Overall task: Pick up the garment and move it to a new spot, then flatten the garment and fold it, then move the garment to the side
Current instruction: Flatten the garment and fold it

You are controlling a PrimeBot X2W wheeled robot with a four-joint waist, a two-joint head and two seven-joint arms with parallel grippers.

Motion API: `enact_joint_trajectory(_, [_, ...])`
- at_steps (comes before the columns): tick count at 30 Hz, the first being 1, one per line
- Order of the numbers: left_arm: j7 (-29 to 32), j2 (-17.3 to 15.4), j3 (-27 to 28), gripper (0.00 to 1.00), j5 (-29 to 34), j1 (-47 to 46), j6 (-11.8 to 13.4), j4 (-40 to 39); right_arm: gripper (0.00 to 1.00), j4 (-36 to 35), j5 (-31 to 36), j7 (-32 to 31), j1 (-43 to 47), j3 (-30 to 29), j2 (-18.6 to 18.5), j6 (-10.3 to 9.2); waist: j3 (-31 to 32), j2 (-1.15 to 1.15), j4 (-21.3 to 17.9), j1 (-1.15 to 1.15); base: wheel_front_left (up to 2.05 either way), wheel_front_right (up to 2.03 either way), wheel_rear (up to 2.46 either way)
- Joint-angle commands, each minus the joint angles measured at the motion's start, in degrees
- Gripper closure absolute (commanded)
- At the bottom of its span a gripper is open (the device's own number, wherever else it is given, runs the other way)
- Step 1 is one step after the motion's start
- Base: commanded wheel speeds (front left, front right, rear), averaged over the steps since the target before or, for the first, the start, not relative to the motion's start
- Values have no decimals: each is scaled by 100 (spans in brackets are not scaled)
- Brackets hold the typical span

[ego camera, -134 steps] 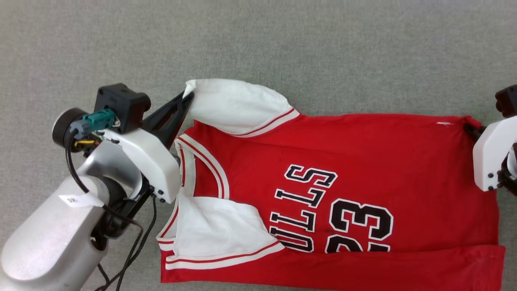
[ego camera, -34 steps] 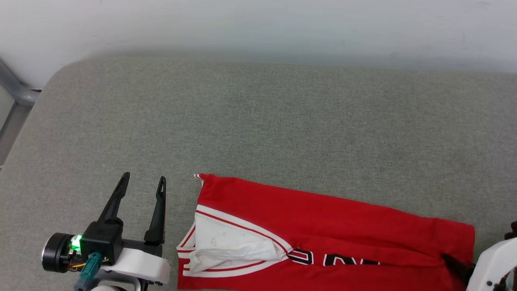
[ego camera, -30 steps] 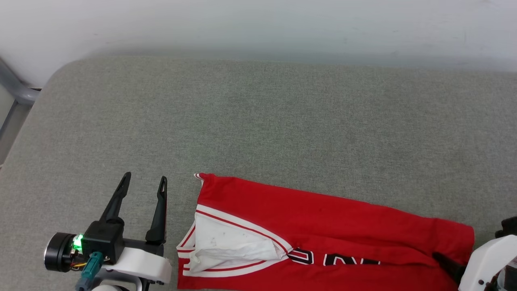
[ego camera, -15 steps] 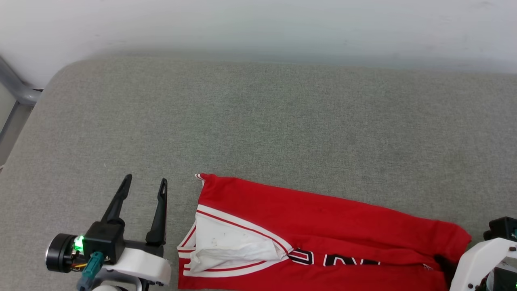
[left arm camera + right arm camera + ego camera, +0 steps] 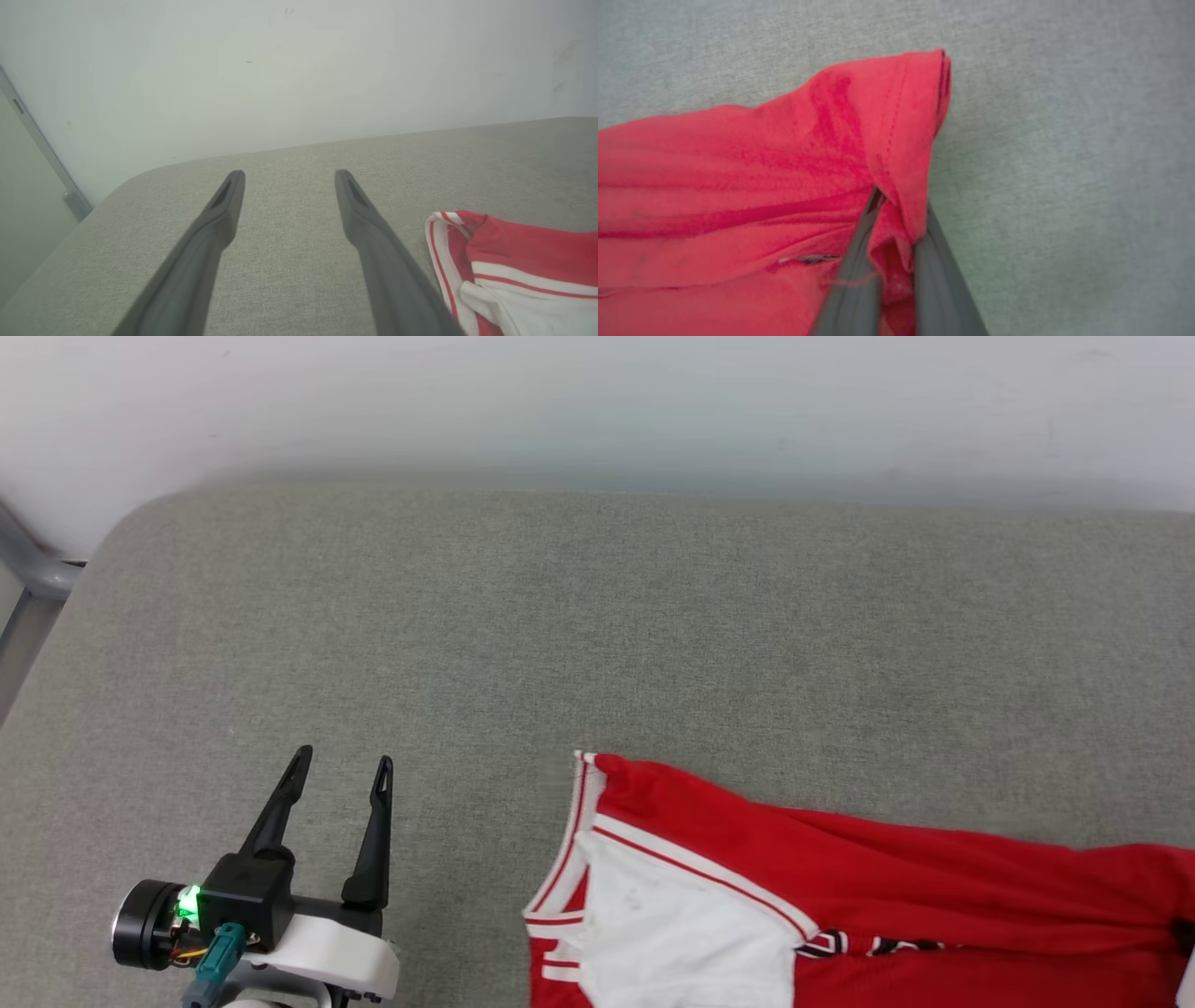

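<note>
The garment (image 5: 887, 877), folded into a long red strip, lies on the grey cloth surface at the lower right of the head view. Its white sleeve (image 5: 691, 933) with striped trim faces left, and a sliver of black lettering (image 5: 878, 947) shows. My left gripper (image 5: 343, 758) stands open over bare cloth, well left of the garment's collar end (image 5: 523, 242), with nothing between its fingers. In the right wrist view my right gripper (image 5: 901, 200) is shut on a bunched fold at the garment's red hem corner (image 5: 761, 177), slightly lifted.
The grey padded table (image 5: 597, 616) runs back to a pale wall (image 5: 597, 401). Its rounded left corner sits next to a grey metal frame (image 5: 28, 569). Bare cloth lies behind and to the left of the garment.
The garment has slid to the right, away from my left gripper, pulled by my shut right gripper. The left gripper has stayed open in about the same place. The head view shifted slightly.
</note>
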State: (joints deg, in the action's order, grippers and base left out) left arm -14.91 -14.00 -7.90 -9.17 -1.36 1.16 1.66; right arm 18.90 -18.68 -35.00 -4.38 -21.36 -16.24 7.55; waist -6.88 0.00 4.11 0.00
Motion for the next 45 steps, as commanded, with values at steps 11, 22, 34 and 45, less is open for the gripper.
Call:
enact_joint_trajectory(11, [-39,159,148,0,152,208,-145,79,100,152,-217,124,-145,123,-43,-11,261,0,-76,0,0,0,0])
enact_joint_trajectory(22, [-39,267,254,0,212,467,-219,75,100,-755,-614,-518,372,651,155,-11,676,0,-177,0,0,0,0])
enact_joint_trajectory(34, [-33,406,343,0,281,581,-312,35,100,-2134,-1391,-1584,673,1352,1031,-10,827,0,-80,0,0,0,0])
enact_joint_trajectory(45, [-28,464,436,0,344,618,-391,76,100,-1996,-2605,-1285,455,2030,1347,-10,863,0,230,0,0,0,0])
